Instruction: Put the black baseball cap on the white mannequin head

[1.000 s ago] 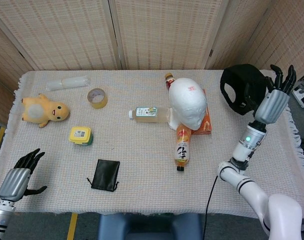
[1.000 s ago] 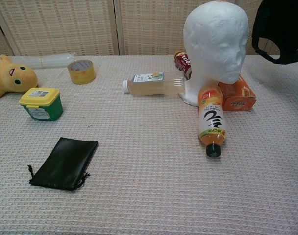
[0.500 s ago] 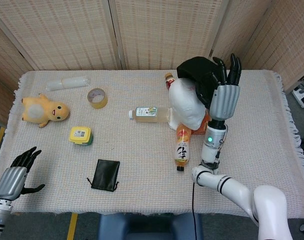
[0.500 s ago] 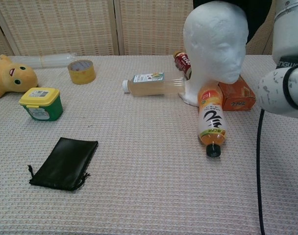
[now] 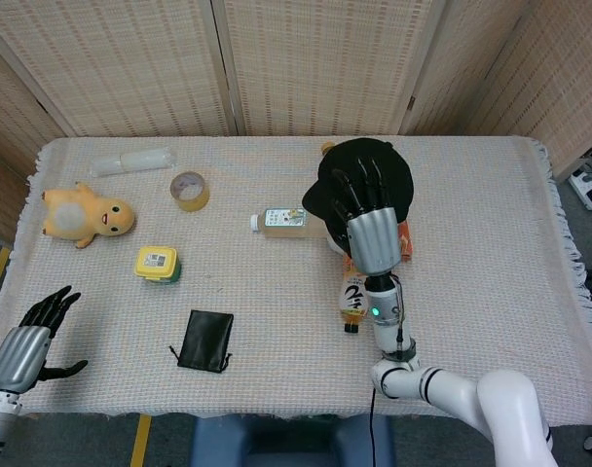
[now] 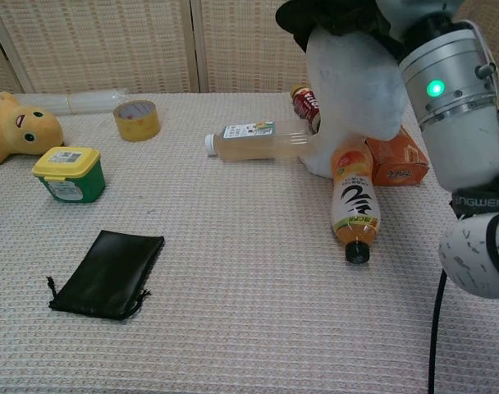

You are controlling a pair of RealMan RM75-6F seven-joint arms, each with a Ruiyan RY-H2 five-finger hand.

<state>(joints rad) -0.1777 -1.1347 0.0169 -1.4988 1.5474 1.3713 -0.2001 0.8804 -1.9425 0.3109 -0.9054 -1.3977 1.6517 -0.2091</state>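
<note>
The black baseball cap (image 5: pixel 395 173) sits on top of the white mannequin head (image 6: pixel 348 90), near the table's middle right. In the head view the cap hides almost all of the head. In the chest view the cap (image 6: pixel 315 15) covers the crown, brim to the left. My right hand (image 5: pixel 366 226) lies over the cap with its fingers spread across the top, holding it. Its forearm (image 6: pixel 459 107) stands close on the right of the chest view. My left hand (image 5: pixel 28 342) hangs open at the table's front-left edge, holding nothing.
An orange drink bottle (image 6: pixel 354 201) and an orange box (image 6: pixel 397 160) lie at the head's base, with a clear bottle (image 5: pixel 284 219) to its left. Further left are a tape roll (image 5: pixel 190 190), a yellow plush (image 5: pixel 82 214), a yellow-lidded tub (image 5: pixel 157 263) and a black pouch (image 5: pixel 204 341).
My right hand has swung from the far right edge leftward, carrying the cap over and down onto the mannequin head. The left hand has hardly moved.
</note>
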